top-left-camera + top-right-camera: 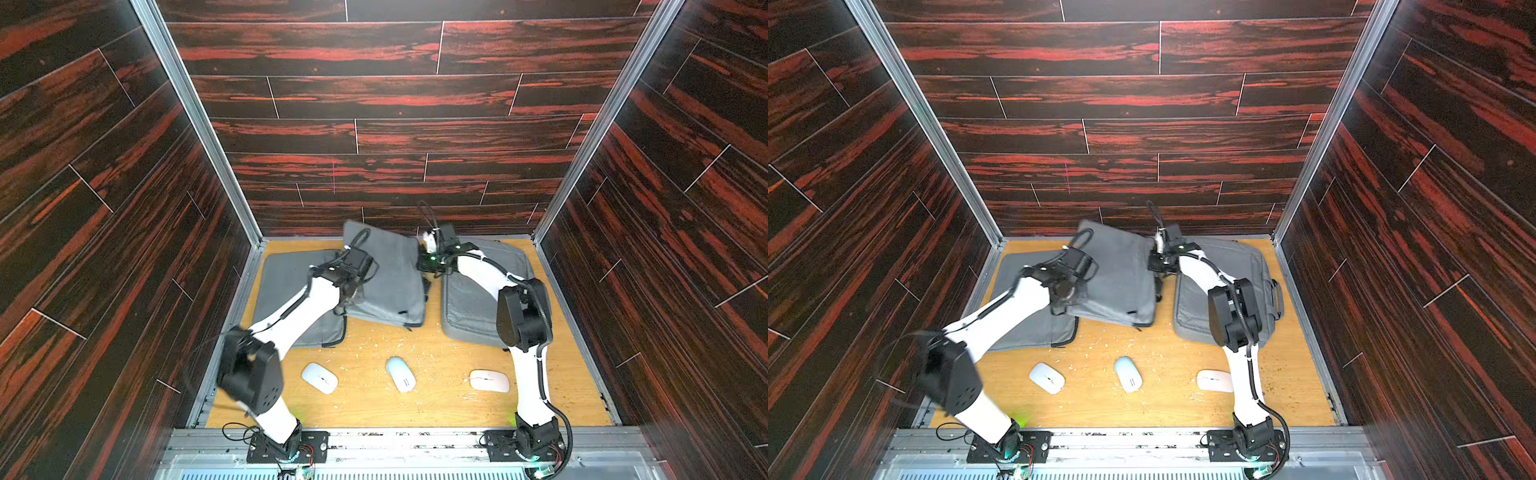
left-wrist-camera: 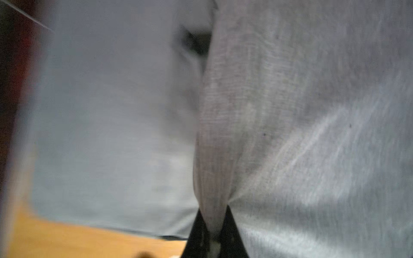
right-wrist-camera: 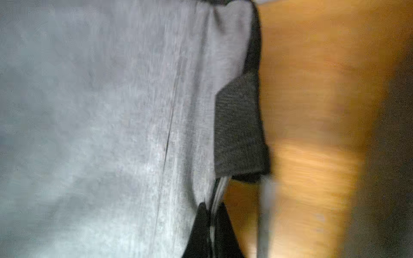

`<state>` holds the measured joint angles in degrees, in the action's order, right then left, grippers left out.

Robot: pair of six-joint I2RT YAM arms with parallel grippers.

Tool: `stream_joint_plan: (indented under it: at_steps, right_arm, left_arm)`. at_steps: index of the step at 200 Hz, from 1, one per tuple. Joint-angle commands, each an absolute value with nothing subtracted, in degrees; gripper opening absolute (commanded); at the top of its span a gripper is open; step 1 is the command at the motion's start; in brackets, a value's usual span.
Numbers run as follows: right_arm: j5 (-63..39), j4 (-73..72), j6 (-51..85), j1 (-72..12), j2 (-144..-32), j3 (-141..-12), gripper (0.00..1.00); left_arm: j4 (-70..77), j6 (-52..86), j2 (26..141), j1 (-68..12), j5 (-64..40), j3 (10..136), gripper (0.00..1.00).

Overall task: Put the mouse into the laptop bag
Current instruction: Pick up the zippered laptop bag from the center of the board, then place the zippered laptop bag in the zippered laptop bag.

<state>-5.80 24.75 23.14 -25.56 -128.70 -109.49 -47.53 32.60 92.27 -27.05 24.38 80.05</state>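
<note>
The left arm reaches forward from its base with the elbow raised and the wrist bent down onto the near left corner of the bag (image 1: 390, 270). The left gripper (image 2: 213, 214) is clamped nearly closed on a pinched fold of the bag's gray cloth. The right arm holds its elbow high and its forearm runs forward and inward to the bag's right edge. There the right gripper (image 3: 211, 212) is squeezed tight on a thin pale strip beside a dark patch. Between the two, the bag sits tilted, lapping over the left bag (image 1: 282, 282) and just beside the right bag (image 1: 465, 307).

All three mice lie on the table (image 1: 415, 411), near the robot and well apart from the bags: the left mouse (image 1: 319, 378), the middle mouse (image 1: 400, 374) and the right mouse (image 1: 489, 381).

In both top views the wrists hide the fingertips. Both wrist views are blurred, so I cannot tell whether the strip is a zipper pull or a seam. The bag's opening does not show. The arms cover parts of the left and right bags.
</note>
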Motion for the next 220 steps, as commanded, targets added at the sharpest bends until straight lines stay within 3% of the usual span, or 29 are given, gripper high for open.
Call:
stream_joint_plan:
  at_steps: [1, 66, 105, 220]
  right_arm:
    - [-12.38, 23.47, 22.06, -32.17, -124.71, -114.95, 0.0]
    - [-13.44, 22.73, 18.19, -40.85, -136.12, -131.62, 0.0]
    - [-13.96, 28.76, 19.71, -41.91, -147.79, -147.7, 0.0]
    - [-10.73, 29.54, 20.36, -41.79, -151.97, -147.04, 0.0]
  left_arm:
    - [-42.01, 32.17, 83.94, -25.52, 40.19, 79.65, 0.0]
    - [-42.19, 37.95, 70.2, -7.97, 39.35, 65.71, 0.0]
    - [-40.93, 39.83, 69.26, -0.33, 34.26, 59.51, 0.0]
    - [-37.08, 40.78, 75.75, 2.64, 25.27, 55.12, 0.0]
